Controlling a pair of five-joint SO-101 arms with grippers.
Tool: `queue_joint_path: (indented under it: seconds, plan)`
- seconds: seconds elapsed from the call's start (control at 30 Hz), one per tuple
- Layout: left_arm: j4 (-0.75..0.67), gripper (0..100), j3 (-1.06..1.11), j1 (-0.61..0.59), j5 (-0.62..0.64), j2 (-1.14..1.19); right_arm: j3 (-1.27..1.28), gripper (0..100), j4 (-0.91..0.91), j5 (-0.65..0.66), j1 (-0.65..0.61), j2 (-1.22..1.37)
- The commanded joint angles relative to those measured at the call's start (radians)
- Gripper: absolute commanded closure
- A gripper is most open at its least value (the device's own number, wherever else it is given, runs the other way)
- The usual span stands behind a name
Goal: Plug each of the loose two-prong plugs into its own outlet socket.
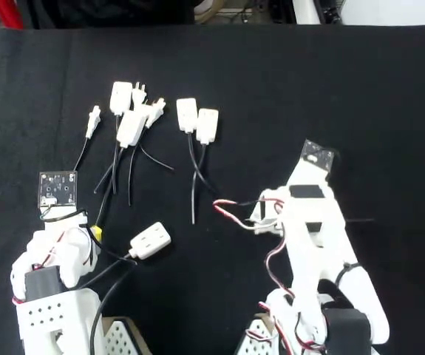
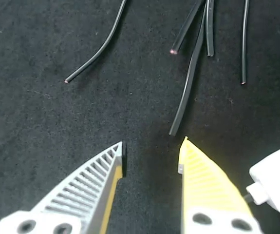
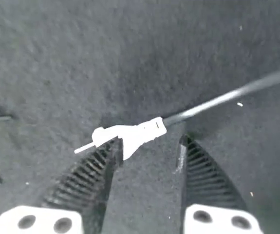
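Left to right in the high view: the left arm (image 1: 49, 274) stands at the near left of the black cloth (image 1: 389, 96). The left gripper (image 2: 152, 146) has its fingers spread over bare cloth with nothing between them, and black cable ends (image 2: 186, 97) lie just beyond. A white outlet socket (image 1: 150, 240) lies just beside this gripper. Farther back lie a lone two-prong plug (image 1: 92, 122), a cluster of sockets and plugs (image 1: 131, 127), and two socket blocks (image 1: 207, 126) side by side. The right gripper (image 3: 150, 142) is spread wide and grips nothing. A white plug (image 3: 132, 134) lies on the cloth, touching one fingertip (image 3: 114, 146).
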Motion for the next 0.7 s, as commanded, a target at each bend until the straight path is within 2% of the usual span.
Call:
queue_joint_path:
  seconds: [0.0,0.43,0.6,0.67]
  plan:
    - [-0.012,80,-0.007,0.013,0.000,-0.005,0.016,80.8,-0.081,-0.021,0.012,-0.018]
    - [-0.012,80,-0.007,0.013,0.000,-0.005,0.030,81.3,-0.216,-0.141,0.011,-0.018]
    - [-0.012,80,-0.007,0.013,0.000,-0.005,0.025,93.9,-0.218,-0.141,0.011,-0.018]
    - [-0.012,80,-0.007,0.012,0.000,-0.005,0.024,92.3,-0.218,-0.141,0.011,-0.018]
